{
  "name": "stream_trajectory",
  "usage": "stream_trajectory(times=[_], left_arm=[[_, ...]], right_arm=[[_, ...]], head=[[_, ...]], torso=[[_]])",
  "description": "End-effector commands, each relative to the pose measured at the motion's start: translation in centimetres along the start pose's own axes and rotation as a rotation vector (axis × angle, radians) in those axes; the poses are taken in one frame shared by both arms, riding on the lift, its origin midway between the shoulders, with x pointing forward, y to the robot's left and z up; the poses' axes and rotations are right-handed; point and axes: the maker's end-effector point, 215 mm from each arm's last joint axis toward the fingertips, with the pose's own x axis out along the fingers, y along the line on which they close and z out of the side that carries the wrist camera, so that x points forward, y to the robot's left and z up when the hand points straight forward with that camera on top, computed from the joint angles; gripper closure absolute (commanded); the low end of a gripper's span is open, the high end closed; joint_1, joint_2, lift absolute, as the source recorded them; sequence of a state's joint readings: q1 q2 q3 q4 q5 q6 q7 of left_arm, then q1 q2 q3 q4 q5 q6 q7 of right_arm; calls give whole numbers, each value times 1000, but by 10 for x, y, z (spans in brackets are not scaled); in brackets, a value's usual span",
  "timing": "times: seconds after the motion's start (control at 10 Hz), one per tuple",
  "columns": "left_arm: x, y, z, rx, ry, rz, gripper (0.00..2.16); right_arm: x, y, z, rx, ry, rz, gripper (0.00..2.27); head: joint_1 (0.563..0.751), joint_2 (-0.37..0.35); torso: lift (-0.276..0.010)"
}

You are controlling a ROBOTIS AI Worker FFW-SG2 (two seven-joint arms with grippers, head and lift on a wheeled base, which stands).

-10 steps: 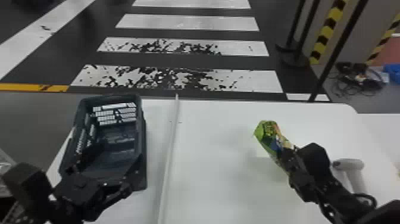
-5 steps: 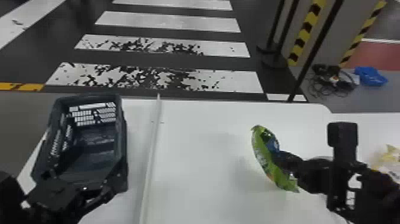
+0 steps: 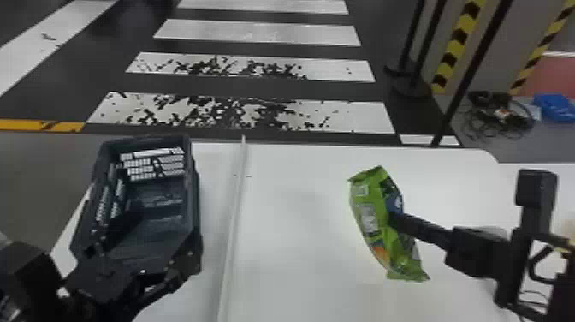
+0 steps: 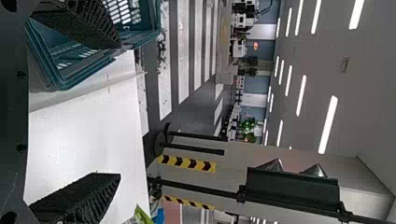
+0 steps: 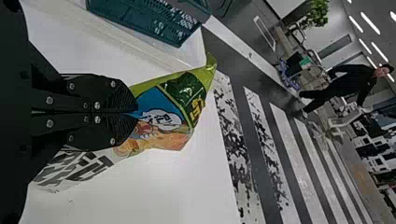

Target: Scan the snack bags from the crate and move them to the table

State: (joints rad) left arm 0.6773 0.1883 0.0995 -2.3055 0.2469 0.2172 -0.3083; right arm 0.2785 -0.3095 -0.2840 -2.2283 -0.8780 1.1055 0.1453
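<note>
A green snack bag (image 3: 366,214) with blue and orange printing is held tilted over the white table (image 3: 291,244). The dark, open-topped crate (image 3: 194,205) with perforated walls is set upright at the table's left.

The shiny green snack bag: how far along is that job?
Done: the shiny green snack bag is outside the dark plastic crate. In hand: the right gripper has its jaws shut on it, over the white table. Left: probably releasing it there; whether it's scanned, I can't tell.
</note>
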Motion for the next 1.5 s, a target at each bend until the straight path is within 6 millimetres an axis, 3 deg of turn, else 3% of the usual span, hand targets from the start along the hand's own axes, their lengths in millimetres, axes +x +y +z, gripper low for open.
stream_trajectory(times=[0.0, 0.2, 0.6, 0.9, 1.1, 1.2, 1.3, 1.4], left_arm=[[0, 0, 1, 1, -1, 0, 9], [1, -1, 2, -2, -4, -1, 9], [3, -4, 1, -2, -3, -6, 9], [1, -4, -2, 3, 5, -4, 9], [2, -5, -1, 3, 4, -6, 9], [2, -6, -2, 3, 4, -8, 9], [1, -5, -2, 5, 5, -7, 9], [1, -5, -2, 5, 5, -7, 9]], right_arm=[[-7, 7, 7, 68, -7, 57, 2246], [-12, -1, 5, 194, -9, 103, 2246], [6, -53, -25, 426, 14, 58, 2246], [16, -82, -24, 490, 11, 16, 2246], [20, -107, -34, 429, 26, -91, 2246], [20, -119, -29, 405, 23, -129, 2246], [19, -126, -33, 377, 40, -156, 2051], [19, -131, -38, 342, 53, -179, 1386]], head=[[695, -14], [695, -15], [695, -51], [695, -76], [695, -93], [695, -104], [695, -112], [695, -126]], torso=[[-95], [-95], [-95], [-95], [-95], [-95], [-95], [-95]])
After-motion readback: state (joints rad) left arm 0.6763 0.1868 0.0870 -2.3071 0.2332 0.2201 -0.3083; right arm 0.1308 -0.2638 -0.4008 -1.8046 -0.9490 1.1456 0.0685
